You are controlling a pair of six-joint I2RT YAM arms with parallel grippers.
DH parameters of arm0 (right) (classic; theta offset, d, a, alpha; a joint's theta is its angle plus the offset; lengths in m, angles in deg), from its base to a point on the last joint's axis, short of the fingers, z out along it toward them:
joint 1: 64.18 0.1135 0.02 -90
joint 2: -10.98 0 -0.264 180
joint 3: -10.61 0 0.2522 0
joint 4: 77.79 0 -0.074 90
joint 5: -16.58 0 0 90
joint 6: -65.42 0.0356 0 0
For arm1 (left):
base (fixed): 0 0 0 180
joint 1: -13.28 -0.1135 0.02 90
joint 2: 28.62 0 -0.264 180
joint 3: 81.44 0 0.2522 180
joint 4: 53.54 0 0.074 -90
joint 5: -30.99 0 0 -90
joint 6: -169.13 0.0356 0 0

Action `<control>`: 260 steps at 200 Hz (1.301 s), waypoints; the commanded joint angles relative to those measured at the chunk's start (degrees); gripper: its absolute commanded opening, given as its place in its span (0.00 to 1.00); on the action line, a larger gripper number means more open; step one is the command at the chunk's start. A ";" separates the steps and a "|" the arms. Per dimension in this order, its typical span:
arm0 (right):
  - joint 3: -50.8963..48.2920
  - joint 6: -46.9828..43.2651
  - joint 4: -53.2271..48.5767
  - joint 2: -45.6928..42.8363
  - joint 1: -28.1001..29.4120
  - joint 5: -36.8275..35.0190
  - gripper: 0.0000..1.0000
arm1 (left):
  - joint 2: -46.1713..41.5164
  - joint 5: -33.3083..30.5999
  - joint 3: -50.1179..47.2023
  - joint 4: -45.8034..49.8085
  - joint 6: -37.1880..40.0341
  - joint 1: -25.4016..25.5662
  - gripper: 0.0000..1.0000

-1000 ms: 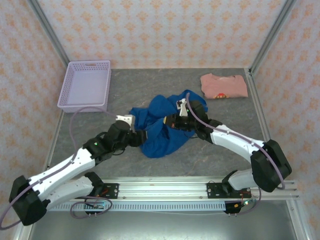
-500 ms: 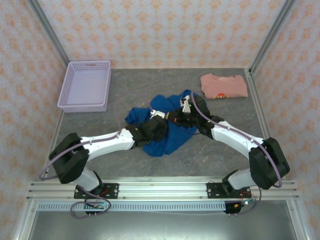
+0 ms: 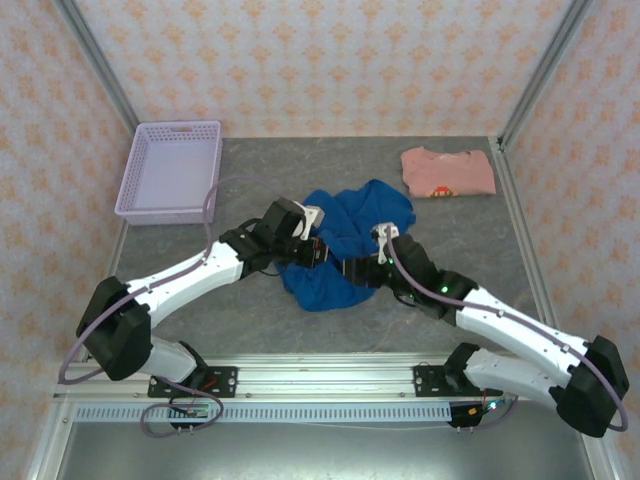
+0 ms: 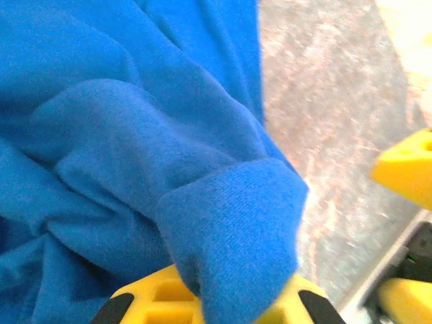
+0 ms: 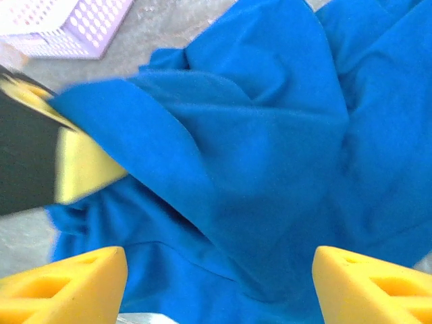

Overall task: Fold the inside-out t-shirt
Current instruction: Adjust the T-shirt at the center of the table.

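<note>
The inside-out t-shirt (image 3: 350,225) lies crumpled in a royal-blue heap at the middle of the grey table. My left gripper (image 3: 316,252) is at the heap's left side, shut on a raised fold of the t-shirt (image 4: 229,229) that bulges out between its yellow fingers (image 4: 145,300). Just near and right of it, my right gripper (image 3: 357,270) stands open over the front part of the t-shirt (image 5: 270,169). Its yellow fingertips (image 5: 67,283) are wide apart with nothing gripped. No printed graphic shows on the t-shirt.
A lavender mesh basket (image 3: 170,170) sits at the back left. A folded salmon-pink shirt (image 3: 448,172) lies at the back right. Bare grey table (image 3: 200,300) surrounds the heap. An aluminium rail (image 3: 330,380) runs along the near edge.
My left gripper swung in from the left and shut on a fold of the shirt. My right gripper let go, opened and drew back toward the near side.
</note>
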 commanded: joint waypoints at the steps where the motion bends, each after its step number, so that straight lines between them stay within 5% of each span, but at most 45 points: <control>1: -3.07 -3.99 7.22 2.95 1.12 -5.02 0.74 | -1.80 7.12 1.09 2.39 -3.04 0.21 0.00; 28: -2.12 -5.55 15.07 11.04 1.09 -3.62 0.70 | -2.96 8.47 0.66 2.39 -2.65 0.24 0.00; 45: 0.57 -6.54 15.05 14.22 0.07 -1.65 0.33 | -4.11 6.21 0.07 4.57 -0.55 0.07 0.00; 62: 0.58 -5.35 15.21 12.38 -3.35 8.27 0.00 | -5.36 -0.94 -0.86 7.71 1.96 -0.12 0.00; 74: -0.95 -1.72 18.30 10.15 -7.02 21.54 0.00 | -6.08 -10.23 -1.61 9.91 2.14 -0.13 0.04; 90: -3.19 6.87 25.63 9.17 -9.61 34.24 0.00 | -6.88 -21.45 -2.44 12.13 0.39 -0.04 0.33; 105: -4.52 13.77 30.97 8.48 -9.77 37.42 0.00 | -8.75 -27.53 -3.22 13.42 -1.16 1.22 0.51; 125: -5.12 18.14 33.94 7.68 -9.85 37.03 0.00 | -12.83 -30.86 -4.67 13.98 -2.74 4.54 0.59; 150: -4.46 20.18 35.35 8.57 -10.12 36.94 0.00 | -17.02 -26.50 -6.94 12.17 -4.49 8.95 0.58; 198: -2.68 20.26 32.20 9.94 -11.16 36.22 0.00 | -13.44 -11.32 -7.24 3.78 -3.98 10.87 0.29; 228: -2.74 20.30 30.80 9.46 -11.94 35.79 0.00 | -6.72 -14.12 -3.77 5.72 -3.19 9.94 0.30; 260: -3.35 19.74 31.06 8.90 -12.05 37.10 0.00 | -1.41 -15.93 -3.58 2.66 -4.41 4.43 0.42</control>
